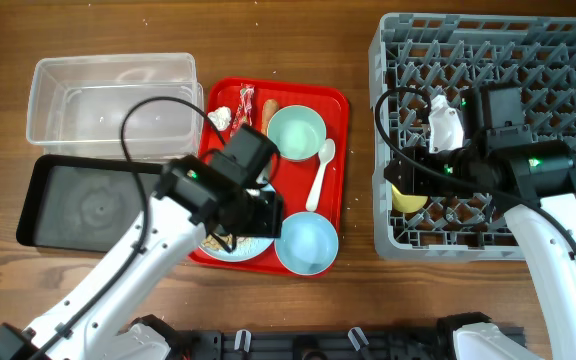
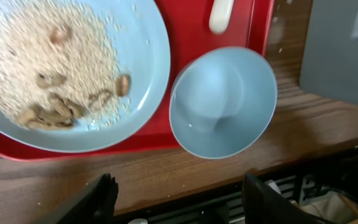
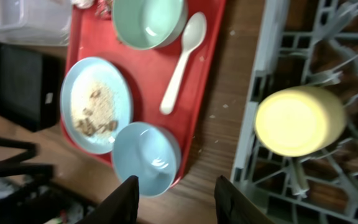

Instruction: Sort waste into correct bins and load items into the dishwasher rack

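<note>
The left pincer [image 2: 178,186], fingers apart and empty, hangs over the plate [image 2: 143,68] and blue bowl [image 2: 222,102] on the tray [image 2: 191,25]. The right pincer [image 3: 177,185], likewise apart, hangs beside the cup [image 3: 300,121] lying in the rack [image 3: 272,56].

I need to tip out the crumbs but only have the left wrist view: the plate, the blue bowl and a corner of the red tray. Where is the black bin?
Observer: The black tray lies on the table just left of the red tray, nearer the robot than the clear tub.
Operator: Is the cup on the red tray too?
Observer: No, the yellow cup sits in the dishwasher rack.
Operator: What is on the tray beyond my frame?
Observer: A mint green bowl stands at the tray's far end.
</note>
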### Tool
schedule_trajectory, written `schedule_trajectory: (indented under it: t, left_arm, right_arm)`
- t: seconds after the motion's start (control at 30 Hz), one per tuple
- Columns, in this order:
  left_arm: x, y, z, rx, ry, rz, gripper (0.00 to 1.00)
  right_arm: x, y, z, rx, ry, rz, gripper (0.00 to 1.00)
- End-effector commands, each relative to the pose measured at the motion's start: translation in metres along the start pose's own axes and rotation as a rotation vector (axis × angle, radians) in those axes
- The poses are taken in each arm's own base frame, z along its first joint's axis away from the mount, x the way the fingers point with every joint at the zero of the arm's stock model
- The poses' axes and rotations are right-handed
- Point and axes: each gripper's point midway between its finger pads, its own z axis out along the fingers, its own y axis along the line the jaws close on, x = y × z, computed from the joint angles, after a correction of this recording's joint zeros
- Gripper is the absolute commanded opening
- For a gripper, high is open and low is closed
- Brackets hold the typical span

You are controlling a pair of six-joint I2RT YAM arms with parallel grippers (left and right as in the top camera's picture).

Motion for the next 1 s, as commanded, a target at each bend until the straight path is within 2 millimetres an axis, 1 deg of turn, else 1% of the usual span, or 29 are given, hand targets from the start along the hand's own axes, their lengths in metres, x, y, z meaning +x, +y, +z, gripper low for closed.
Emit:
schedule_trajectory:
  t: [0.0, 0.03, 0.07, 0.1, 0.13, 0.17, 0.2, 0.23, 0.27, 0.3, 0.33, 0.37, 0.47, 0.57, 0.63, 0.67, 0.73, 0.77, 0.8, 0.87, 0.97]
  left_arm:
    - [0.002, 0.005, 0.006, -0.037, -0.016, -0.041, 0.68]
    - [0.000, 0.009, 0.003, -0.038, -0.021, -0.058, 0.68]
    - [-0.007, 0.015, -0.004, -0.042, -0.044, -0.086, 0.68]
    - [-0.016, 0.024, -0.017, -0.057, -0.082, -0.122, 0.72]
    - [-0.029, 0.036, -0.040, -0.060, -0.135, -0.179, 0.77]
    - [-0.042, 0.048, -0.068, -0.050, -0.200, -0.245, 0.78]
    - [-0.055, 0.062, -0.103, -0.034, -0.288, -0.319, 0.80]
    - [-0.063, 0.073, -0.134, -0.017, -0.371, -0.376, 0.82]
    - [-0.067, 0.082, -0.160, -0.001, -0.451, -0.418, 0.87]
    - [-0.067, 0.090, -0.181, 0.011, -0.527, -0.450, 1.00]
    - [-0.064, 0.094, -0.191, 0.016, -0.568, -0.461, 1.00]
    - [-0.060, 0.095, -0.198, 0.021, -0.596, -0.467, 1.00]
    - [-0.054, 0.094, -0.205, 0.029, -0.623, -0.461, 1.00]
    - [-0.054, 0.094, -0.205, 0.029, -0.622, -0.461, 1.00]
    - [-0.054, 0.094, -0.205, 0.029, -0.622, -0.461, 1.00]
    - [-0.054, 0.094, -0.205, 0.029, -0.622, -0.461, 1.00]
    - [-0.054, 0.094, -0.205, 0.029, -0.622, -0.461, 1.00]
    - [-0.054, 0.094, -0.205, 0.029, -0.622, -0.461, 1.00]
    - [-0.054, 0.094, -0.205, 0.029, -0.622, -0.461, 1.00]
    - [-0.054, 0.094, -0.205, 0.029, -0.622, -0.461, 1.00]
    - [-0.054, 0.094, -0.205, 0.029, -0.622, -0.461, 1.00]
  right_arm:
    - [0.013, 0.028, 0.006, -0.102, 0.054, -0.076, 0.41]
    - [0.024, 0.036, 0.015, -0.101, 0.095, -0.104, 0.41]
    - [0.040, 0.041, 0.029, -0.068, 0.150, -0.117, 0.41]
    - [0.052, 0.040, 0.044, 0.012, 0.184, -0.089, 0.41]
    - [0.060, 0.043, 0.055, 0.049, 0.201, -0.102, 0.41]
    - [0.067, 0.050, 0.064, 0.063, 0.216, -0.123, 0.41]
    - [0.070, 0.053, 0.071, 0.089, 0.220, -0.115, 0.41]
    - [0.070, 0.048, 0.076, 0.149, 0.213, -0.098, 0.41]
    - [0.070, 0.040, 0.083, 0.220, 0.205, -0.090, 0.40]
    - [0.075, 0.036, 0.095, 0.253, 0.221, -0.086, 0.40]
    - [0.083, 0.034, 0.109, 0.258, 0.256, -0.082, 0.40]
    - [0.091, 0.028, 0.120, 0.283, 0.290, -0.067, 0.40]
    - [0.107, 0.010, 0.148, 0.352, 0.385, -0.038, 0.40]
    - [0.107, 0.005, 0.164, 0.375, 0.398, -0.038, 0.40]
    - [0.108, 0.003, 0.169, 0.378, 0.405, -0.038, 0.40]
    - [0.109, 0.002, 0.172, 0.383, 0.412, -0.036, 0.37]
    - [0.117, -0.002, 0.178, 0.378, 0.433, -0.029, 0.27]
    - [0.125, -0.005, 0.179, 0.374, 0.458, -0.023, 0.14]
    - [0.125, -0.004, 0.178, 0.371, 0.456, -0.029, 0.10]
    - [0.124, -0.004, 0.178, 0.369, 0.458, -0.038, 0.05]
    - [0.123, -0.003, 0.178, 0.363, 0.452, -0.043, 0.04]
